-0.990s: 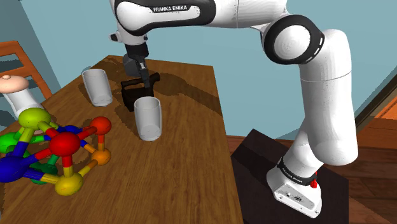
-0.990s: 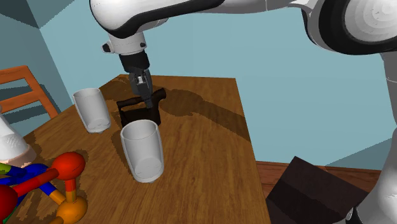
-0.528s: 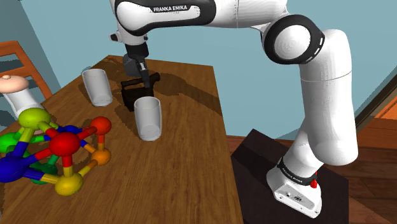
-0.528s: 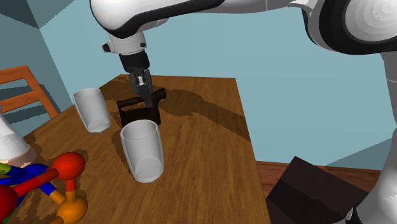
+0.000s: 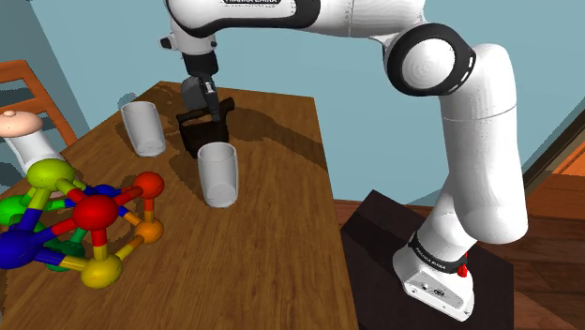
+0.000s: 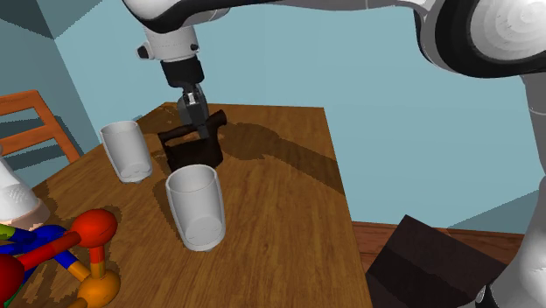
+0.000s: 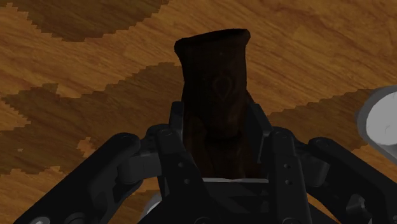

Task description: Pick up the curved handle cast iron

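The dark brown cast iron (image 5: 199, 134) with its curved handle hangs near the far end of the wooden table (image 5: 281, 216), just behind a pale cup. My black gripper (image 5: 208, 107) comes down from above and is shut on the handle. The second exterior view has the iron (image 6: 194, 152) a little above the wood, under the gripper (image 6: 200, 126). In the wrist view the handle (image 7: 213, 83) runs out between the fingers (image 7: 174, 130), which clasp it on both sides, over the wood grain.
One pale cup (image 5: 218, 174) stands just in front of the iron, and another cup (image 5: 143, 127) stands to the shoulder view's left. A colourful ball-and-stick toy (image 5: 80, 225) lies at the near left. A wooden chair (image 5: 28, 89) is beyond the table's left side.
The gripper has risen a little with the iron in it, and the iron's base has come slightly off the table. The cups and the toy have not moved.
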Controlling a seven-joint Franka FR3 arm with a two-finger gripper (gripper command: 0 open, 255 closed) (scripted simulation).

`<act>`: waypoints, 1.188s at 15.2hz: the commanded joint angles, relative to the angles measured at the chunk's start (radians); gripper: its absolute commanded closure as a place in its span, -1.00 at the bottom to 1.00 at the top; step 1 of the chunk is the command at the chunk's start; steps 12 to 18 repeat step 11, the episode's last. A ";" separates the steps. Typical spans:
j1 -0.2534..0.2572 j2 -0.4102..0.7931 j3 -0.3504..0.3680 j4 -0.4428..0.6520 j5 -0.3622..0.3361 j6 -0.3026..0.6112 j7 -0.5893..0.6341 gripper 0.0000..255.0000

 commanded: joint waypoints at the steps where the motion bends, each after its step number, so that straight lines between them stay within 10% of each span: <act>1: 0.004 0.006 0.000 0.036 -0.001 -0.029 -0.002 1.00; 18: 0.023 0.063 -0.003 0.241 -0.008 -0.176 -0.017 1.00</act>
